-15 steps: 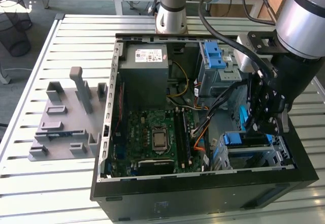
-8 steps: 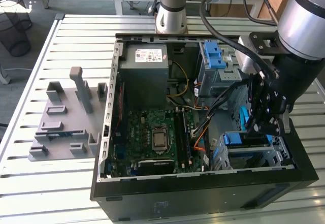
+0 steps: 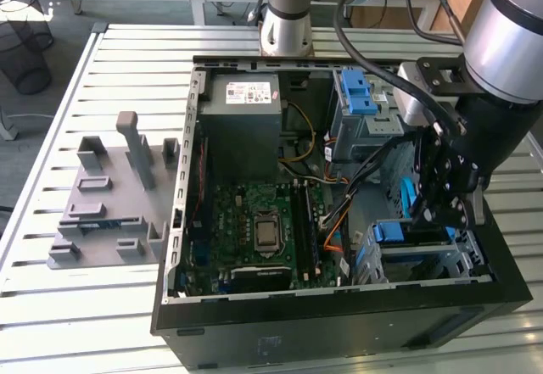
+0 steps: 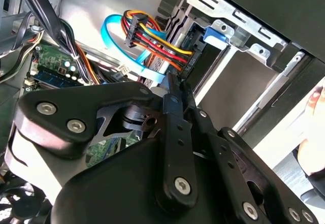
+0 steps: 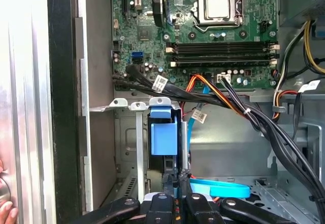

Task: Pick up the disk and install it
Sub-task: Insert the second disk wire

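Tool (image 3: 445,213): inside the open computer case (image 3: 254,340), above the drive bay (image 3: 424,259) at the exterior view's right; fingers pressed together.
Disk: cannot tell where it lies.
Case: on slatted tabletop (image 3: 102,306).

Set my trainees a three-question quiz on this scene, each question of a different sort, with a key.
1. True or false: the computer case lies open, its motherboard exposed.
2. In the exterior view, where is the gripper? A) above the power supply; B) inside the case at the exterior view's right, by the blue drive bay; C) outside the case.
3. Fill in: the grey moulded fixture sits on the slatted table to the exterior view's ____ of the case.

Key: 1 true; 2 B; 3 left.
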Robot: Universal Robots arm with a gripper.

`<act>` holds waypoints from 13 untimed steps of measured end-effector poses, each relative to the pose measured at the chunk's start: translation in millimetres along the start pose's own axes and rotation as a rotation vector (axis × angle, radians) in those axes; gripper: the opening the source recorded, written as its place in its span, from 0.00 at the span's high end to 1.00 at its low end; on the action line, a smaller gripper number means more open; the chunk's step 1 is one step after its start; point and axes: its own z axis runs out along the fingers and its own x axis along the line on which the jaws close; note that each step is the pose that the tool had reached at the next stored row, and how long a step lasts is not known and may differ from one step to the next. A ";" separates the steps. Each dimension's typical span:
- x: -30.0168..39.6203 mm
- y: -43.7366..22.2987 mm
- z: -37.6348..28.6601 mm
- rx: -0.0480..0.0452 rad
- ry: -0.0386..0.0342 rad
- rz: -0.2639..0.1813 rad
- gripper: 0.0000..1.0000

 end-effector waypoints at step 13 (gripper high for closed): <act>1.5 -1.1 2.3 0.0000 0.0001 0.001 0.83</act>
